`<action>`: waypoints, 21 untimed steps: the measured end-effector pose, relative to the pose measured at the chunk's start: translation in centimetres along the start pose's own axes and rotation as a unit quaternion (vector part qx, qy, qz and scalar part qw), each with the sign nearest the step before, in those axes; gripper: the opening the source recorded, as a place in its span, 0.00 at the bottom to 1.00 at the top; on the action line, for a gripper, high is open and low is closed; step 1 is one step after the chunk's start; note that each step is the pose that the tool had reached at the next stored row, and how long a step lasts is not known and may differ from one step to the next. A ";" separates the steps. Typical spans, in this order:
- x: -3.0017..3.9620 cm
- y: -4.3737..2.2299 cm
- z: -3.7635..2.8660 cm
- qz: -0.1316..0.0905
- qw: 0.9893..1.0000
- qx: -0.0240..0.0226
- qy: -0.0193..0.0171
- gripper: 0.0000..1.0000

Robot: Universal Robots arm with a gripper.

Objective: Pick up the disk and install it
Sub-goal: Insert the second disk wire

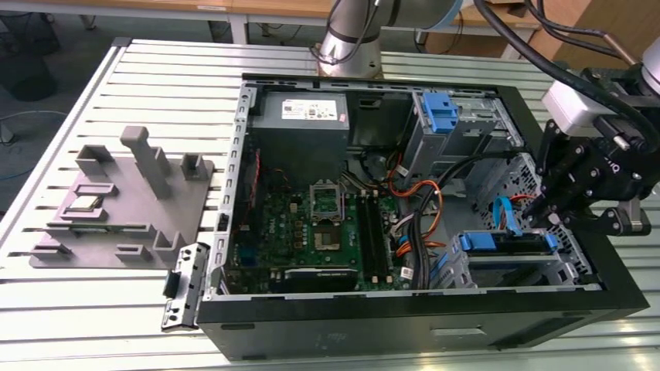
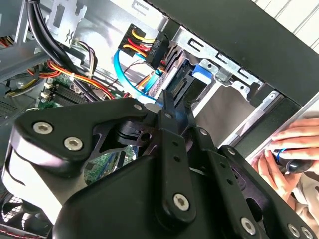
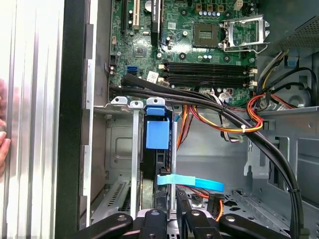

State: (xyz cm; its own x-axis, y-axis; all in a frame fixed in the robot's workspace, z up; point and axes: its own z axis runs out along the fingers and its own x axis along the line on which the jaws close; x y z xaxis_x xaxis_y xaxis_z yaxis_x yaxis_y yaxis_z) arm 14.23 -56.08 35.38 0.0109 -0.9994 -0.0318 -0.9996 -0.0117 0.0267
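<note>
One disk [image 1: 502, 243] sits in its bay just below the narrow-set, empty pincer [image 1: 539, 207], apparently at the seating step.

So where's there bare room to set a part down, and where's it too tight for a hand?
Bare patches: the slatted table in front of the grey fixture, and the strip behind it toward the arm's base. Inside the case, it is crowded: cables cross between the motherboard and the drive bay, where the tool hangs over the disk.
</note>
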 end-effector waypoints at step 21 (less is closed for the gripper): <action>-0.92 -0.01 0.03 0.000 1.000 0.000 0.000 0.23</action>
State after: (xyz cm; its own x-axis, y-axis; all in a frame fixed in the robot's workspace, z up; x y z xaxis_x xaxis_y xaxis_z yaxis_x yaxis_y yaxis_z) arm 14.23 -55.17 35.38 0.0109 -0.9994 -0.0318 -0.9996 -0.0117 0.0267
